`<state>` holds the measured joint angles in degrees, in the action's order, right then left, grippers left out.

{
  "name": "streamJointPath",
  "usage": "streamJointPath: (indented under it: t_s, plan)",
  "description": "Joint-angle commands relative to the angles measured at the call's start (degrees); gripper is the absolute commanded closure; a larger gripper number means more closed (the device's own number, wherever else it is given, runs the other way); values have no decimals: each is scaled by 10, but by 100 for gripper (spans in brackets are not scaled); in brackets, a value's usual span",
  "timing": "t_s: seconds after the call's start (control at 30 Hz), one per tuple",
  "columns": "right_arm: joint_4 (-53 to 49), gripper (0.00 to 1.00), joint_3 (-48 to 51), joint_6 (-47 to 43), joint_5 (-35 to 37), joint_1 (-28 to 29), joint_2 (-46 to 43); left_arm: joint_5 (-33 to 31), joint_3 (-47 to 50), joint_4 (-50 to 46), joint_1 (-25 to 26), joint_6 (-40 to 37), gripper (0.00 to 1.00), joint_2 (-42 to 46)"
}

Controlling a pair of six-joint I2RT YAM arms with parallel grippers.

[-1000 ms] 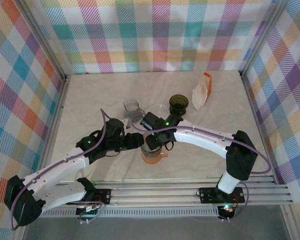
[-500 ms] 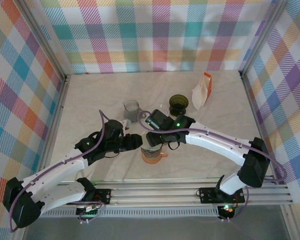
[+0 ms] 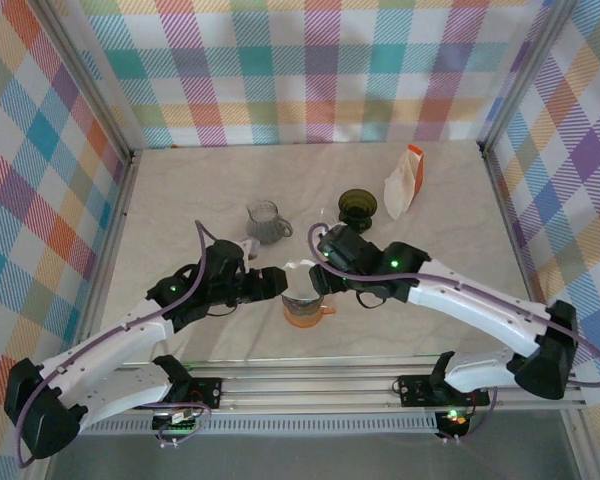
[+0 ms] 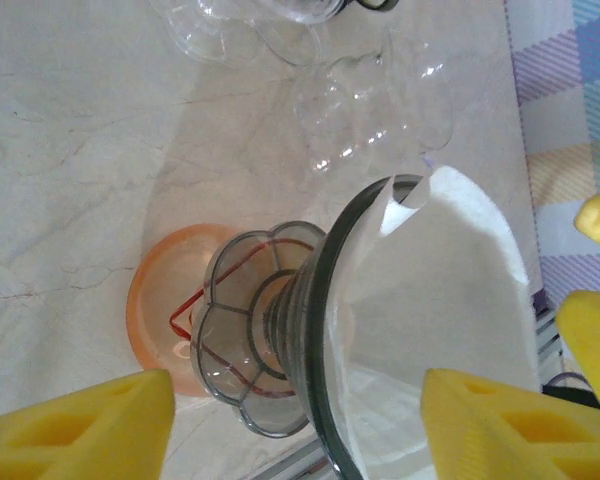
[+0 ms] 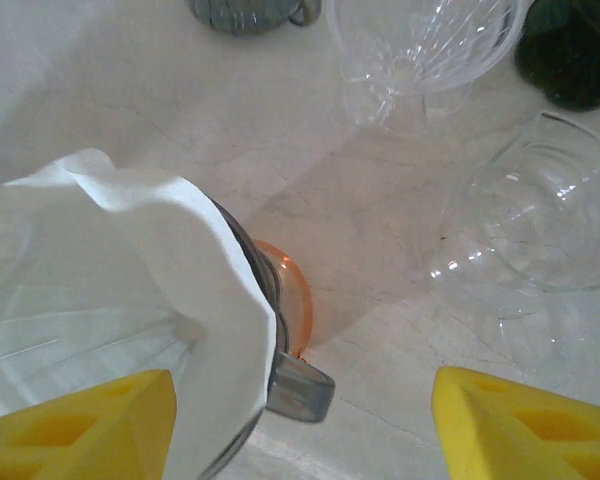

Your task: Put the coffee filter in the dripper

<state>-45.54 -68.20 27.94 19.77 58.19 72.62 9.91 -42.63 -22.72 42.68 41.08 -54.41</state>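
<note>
Overhead; wrists (close) share dripper (image 4: pixel 280 335).

Left arm (image 3: pixel 120 340): stretched low from the near-left corner of the desk (image 3: pixel 180 200) toward its middle. Left tool (image 3: pixel 280 283): angled down, pointing right, yellow fingers (image 4: pixel 80 425) spread wide. Right arm (image 3: pixel 460 300): swept in from the near-right corner. Right tool (image 3: pixel 315 268): angled down toward the middle, fingers (image 5: pixel 525 425) likewise parted wide.

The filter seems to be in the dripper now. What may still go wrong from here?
The filter sits unevenly, one edge standing above the dripper rim, so it may slip out. The dripper stands between the fingers of the open left pincer; a careless retreat might tip it off the orange base.
</note>
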Motion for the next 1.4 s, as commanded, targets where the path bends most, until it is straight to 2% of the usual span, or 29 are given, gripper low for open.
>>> streamJointPath:
  t_s: [0.0,0.13,0.3,0.43,0.57,0.83,0.93,1.1,1.23,1.37]
  plan:
    - [22,31,20,17,22,4,-45,-16,-29,-22,6,-3,29,31]
    - [22,34,65,47,42,3,-101,-41,-50,-48,5,-7,24,66]
    - [58,38,171,91,12,3,-162,-93,-56,-77,6,-11,0,136]
    - [129,41,254,110,-37,3,-176,-127,-50,-105,5,-15,0,185]
    - [191,48,317,132,-48,3,-165,-145,-33,-122,6,-13,0,228]
    - [316,55,390,118,-83,0,-131,-153,-24,-143,6,-9,0,254]
    - [352,54,428,108,-89,-3,-154,-156,-22,-147,6,-9,0,256]
    - [394,46,478,101,-126,-19,-202,-160,-15,-147,5,-6,0,257]
    - [422,47,485,68,-163,-34,-199,-158,-6,-139,6,0,0,256]
    - [472,45,502,38,-237,-83,-183,-157,-2,-138,6,2,0,254]
